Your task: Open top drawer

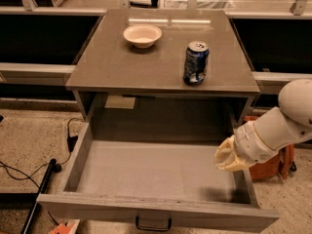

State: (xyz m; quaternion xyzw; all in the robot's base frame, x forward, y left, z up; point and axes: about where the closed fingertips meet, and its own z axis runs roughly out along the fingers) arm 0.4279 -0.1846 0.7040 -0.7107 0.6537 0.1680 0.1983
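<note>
text: none legible | can (pixel 195 62): label unreadable | gripper (pixel 228 156): at top drawer (pixel 146 172) right wall

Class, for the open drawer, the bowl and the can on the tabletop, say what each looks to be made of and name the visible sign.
The top drawer is probably laminated board: matte grey, flat even panels. The bowl is perhaps ceramic or plastic: smooth, pale cream. The can is likely aluminium: glossy blue print, silvery top. The gripper hangs near the drawer's right wall.
</note>
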